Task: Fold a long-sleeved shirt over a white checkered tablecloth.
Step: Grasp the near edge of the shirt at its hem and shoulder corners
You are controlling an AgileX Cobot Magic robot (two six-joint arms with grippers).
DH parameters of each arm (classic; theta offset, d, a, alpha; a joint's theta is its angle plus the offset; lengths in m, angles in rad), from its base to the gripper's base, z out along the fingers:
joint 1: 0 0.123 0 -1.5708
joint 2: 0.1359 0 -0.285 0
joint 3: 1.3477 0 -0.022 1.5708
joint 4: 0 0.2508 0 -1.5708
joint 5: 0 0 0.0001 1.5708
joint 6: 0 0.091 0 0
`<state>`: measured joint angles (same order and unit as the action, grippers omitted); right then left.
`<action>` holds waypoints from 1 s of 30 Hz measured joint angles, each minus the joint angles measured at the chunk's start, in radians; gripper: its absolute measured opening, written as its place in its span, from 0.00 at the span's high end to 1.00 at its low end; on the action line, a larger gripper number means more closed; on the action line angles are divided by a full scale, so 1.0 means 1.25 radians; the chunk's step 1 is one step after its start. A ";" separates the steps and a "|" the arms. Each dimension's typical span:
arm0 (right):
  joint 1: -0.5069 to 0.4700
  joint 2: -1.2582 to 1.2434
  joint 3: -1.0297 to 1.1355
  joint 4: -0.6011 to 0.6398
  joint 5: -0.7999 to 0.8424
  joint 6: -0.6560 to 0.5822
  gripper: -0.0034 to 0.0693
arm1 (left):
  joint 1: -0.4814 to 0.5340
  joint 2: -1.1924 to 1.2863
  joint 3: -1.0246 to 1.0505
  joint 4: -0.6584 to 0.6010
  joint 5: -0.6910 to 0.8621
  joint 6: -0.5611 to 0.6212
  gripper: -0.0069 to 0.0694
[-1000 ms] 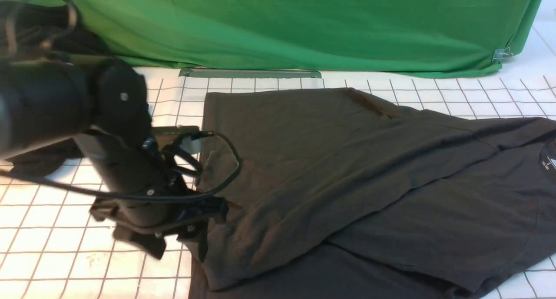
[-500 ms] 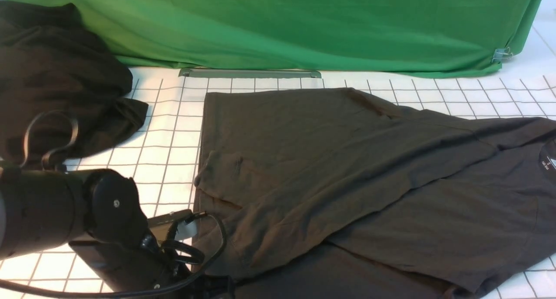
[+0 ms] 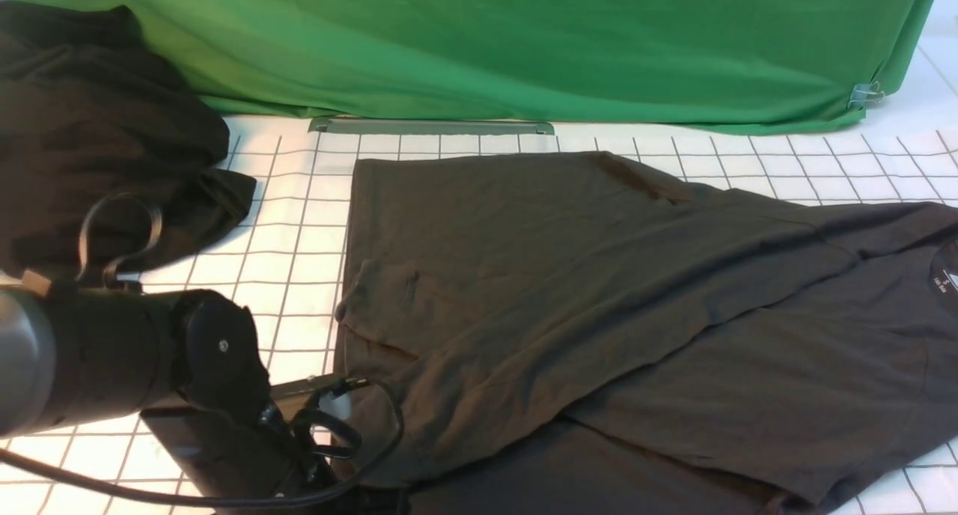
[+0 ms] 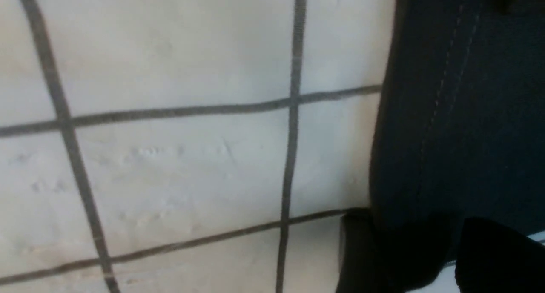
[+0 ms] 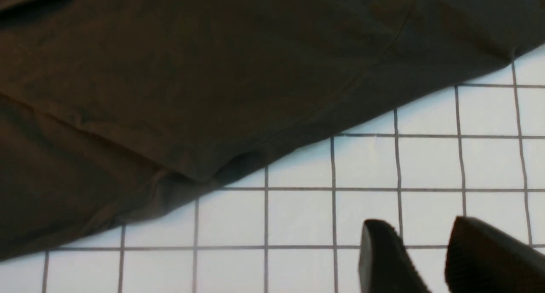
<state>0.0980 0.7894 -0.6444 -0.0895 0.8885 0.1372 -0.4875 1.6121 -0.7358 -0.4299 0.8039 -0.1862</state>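
Observation:
The long-sleeved shirt (image 3: 599,290) lies spread on the white checkered tablecloth (image 3: 284,275), one layer folded diagonally over its body. Its neck label (image 3: 939,283) shows at the right edge; no chest print is visible. My left arm (image 3: 150,365) sits low at the shirt's near left corner, its gripper hidden below the front view. In the left wrist view the left gripper (image 4: 413,219) stands open, with the shirt's stitched hem (image 4: 443,114) lying between its fingers. My right gripper (image 5: 419,221) is open over bare tablecloth (image 5: 298,216), apart from the shirt's edge (image 5: 191,114).
A deeper-black garment (image 3: 97,133) is heaped at the back left. Plain green fabric (image 3: 524,43) hangs along the back, with a grey bar (image 3: 430,126) at its foot and a clip (image 3: 866,92) at the right. A cable (image 3: 374,440) loops from the left wrist.
My left arm has dropped from over the shirt's left edge toward the near edge, and its gripper has sunk out of the front view. The shirt has not moved.

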 joint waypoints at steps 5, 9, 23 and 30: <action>0.000 0.000 0.000 0.015 0.003 -0.001 0.65 | 0.000 0.007 -0.042 -0.002 0.074 0.046 0.83; 0.003 0.017 0.000 0.072 0.026 -0.030 0.62 | 0.001 -0.009 -0.071 0.032 0.110 0.047 0.89; 0.390 0.335 0.000 0.092 -0.045 -0.125 0.26 | 0.097 -0.098 -0.092 0.151 0.179 0.033 0.89; 0.504 0.501 -0.039 -0.019 -0.075 -0.126 0.14 | 0.098 -0.098 -0.092 0.151 0.166 0.042 0.89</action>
<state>0.7282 1.4157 -0.6931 -0.1137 0.7943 -0.0208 -0.3649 1.4895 -0.8511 -0.2414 1.0109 -0.1337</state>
